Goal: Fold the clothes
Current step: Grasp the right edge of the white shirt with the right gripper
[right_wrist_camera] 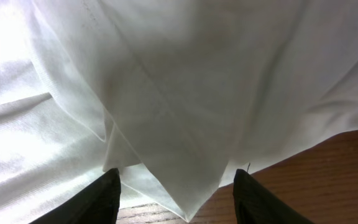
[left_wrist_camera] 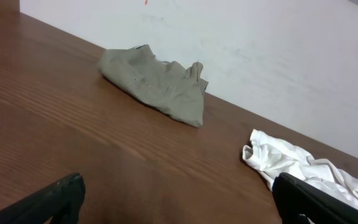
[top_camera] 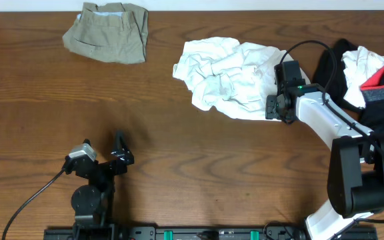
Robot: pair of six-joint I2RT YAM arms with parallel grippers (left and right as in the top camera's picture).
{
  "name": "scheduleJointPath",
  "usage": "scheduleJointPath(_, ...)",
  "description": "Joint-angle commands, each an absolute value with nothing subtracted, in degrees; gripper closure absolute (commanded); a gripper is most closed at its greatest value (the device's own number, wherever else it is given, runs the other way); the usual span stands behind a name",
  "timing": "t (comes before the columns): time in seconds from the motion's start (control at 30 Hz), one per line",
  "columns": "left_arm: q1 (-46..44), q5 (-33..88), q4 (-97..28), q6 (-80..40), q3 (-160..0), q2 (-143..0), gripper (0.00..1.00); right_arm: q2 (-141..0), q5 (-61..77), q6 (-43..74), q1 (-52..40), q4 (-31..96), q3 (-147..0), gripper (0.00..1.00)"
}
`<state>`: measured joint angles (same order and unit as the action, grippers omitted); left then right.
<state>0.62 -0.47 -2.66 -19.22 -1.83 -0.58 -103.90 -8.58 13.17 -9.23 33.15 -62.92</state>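
1. On the far right half of the table (top_camera: 179, 173), a white shirt (top_camera: 229, 77) lies crumpled, not folded.
2. At the shirt's near-right edge sits the right gripper (top_camera: 275, 108). Overhead doesn't show whether it touches the cloth or hangs just over it.
3. Right wrist view: both fingers (right_wrist_camera: 98, 196) are partly spread, jaws part open, nothing pinched. The shirt fills almost the whole view. A folded corner of it hangs in the gap between the fingers, and bare wood shows at lower right.
4. Near left, the left gripper (top_camera: 121, 150) points toward the far edge, well apart from all the clothing.
5. Left wrist view: one finger sits in each lower corner, wide apart. Jaws open and empty, only wood between them.
6. Far left, by the far edge: khaki shorts (top_camera: 109, 30), bunched in a rough fold, well apart from the shirt.
7. Left wrist view also has the shorts close to the white wall (left_wrist_camera: 260, 50), with the shirt's left end at lower right.
8. Far right edge: a pile (top_camera: 372, 80) of black, white and red garments, heaped, just right of the right arm (top_camera: 325, 120).
9. Can't tell whether the pile touches the shirt; the arm and gripper body cover the gap.
10. A black cable (top_camera: 305, 45) loops up from the right wrist, over the shirt's right end.
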Motion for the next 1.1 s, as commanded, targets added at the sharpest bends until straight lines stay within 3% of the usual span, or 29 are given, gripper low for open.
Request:
scheduleJointPath(0.0, 0.6, -2.0, -3.9, -18.2, -0.2, -0.2, 0.02, -104.3, -9.2, 13.5, -8.9, 33.0, -62.5, 0.44)
scheduleJointPath(0.13, 0.6, -2.0, -4.0, -18.2, -0.2, -0.2, 0.02, -104.3, -9.2, 13.4, -8.8, 33.2, -62.5, 0.52)
scheduleJointPath(0.57, 0.6, -2.0, -4.0, -18.2, -0.2, -0.2, 0.02, -104.3, -9.6, 13.4, -7.5, 32.8, -61.0, 0.51)
scheduleJointPath(0.73, 0.6, -2.0, -4.0, -18.2, -0.2, -0.2, 0.02, -104.6, -9.7, 13.2, -7.0, 32.8, -60.9, 0.60)
scheduleJointPath(0.9, 0.6, -2.0, -4.0, -18.2, -0.2, -0.2, 0.02, -106.2, -9.8, 13.2, -6.0, 31.8, -60.2, 0.60)
scheduleJointPath(1.07, 0.6, -2.0, -4.0, -18.2, -0.2, -0.2, 0.02, -106.5, -9.9, 13.2, -6.0, 31.6, -60.3, 0.74)
